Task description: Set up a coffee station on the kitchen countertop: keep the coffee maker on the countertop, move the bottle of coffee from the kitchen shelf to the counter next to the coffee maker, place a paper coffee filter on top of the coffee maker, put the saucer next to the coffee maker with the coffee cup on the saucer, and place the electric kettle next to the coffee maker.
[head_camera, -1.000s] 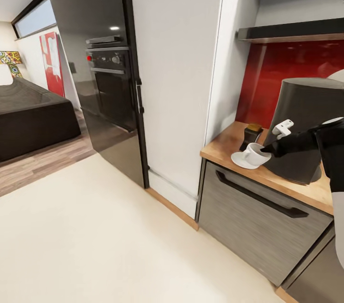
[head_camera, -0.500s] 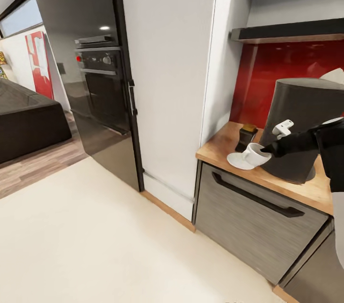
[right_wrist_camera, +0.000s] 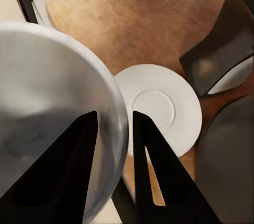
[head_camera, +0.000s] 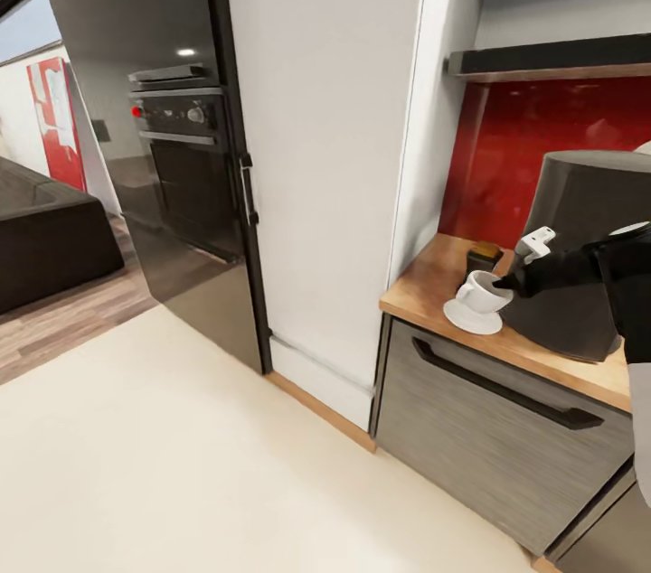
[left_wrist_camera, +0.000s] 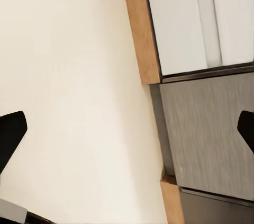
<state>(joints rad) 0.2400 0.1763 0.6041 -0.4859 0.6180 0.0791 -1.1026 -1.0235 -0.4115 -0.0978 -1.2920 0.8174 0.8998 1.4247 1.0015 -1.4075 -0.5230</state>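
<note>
My right gripper (head_camera: 503, 283) is shut on the rim of the white coffee cup (head_camera: 478, 290), which hangs tilted just over the white saucer (head_camera: 471, 317) on the wooden countertop (head_camera: 425, 284). In the right wrist view both black fingers (right_wrist_camera: 79, 155) pinch the cup's wall (right_wrist_camera: 47, 113), with the saucer (right_wrist_camera: 159, 105) below. The dark bottle of coffee (head_camera: 484, 256) stands behind the saucer, beside the big grey coffee maker (head_camera: 588, 248). My left gripper (left_wrist_camera: 127, 134) is open above the floor, with nothing between its fingers.
A tall white cabinet (head_camera: 325, 148) rises left of the counter, and a black oven column (head_camera: 176, 157) stands beyond it. A grey drawer with a black handle (head_camera: 506, 379) sits under the countertop. A dark shelf (head_camera: 551, 60) hangs above the red backsplash. Cream floor (head_camera: 181, 446) stretches to the left.
The head camera has turned, shifting the whole view. My right gripper with the cup now stands more squarely over the saucer.
</note>
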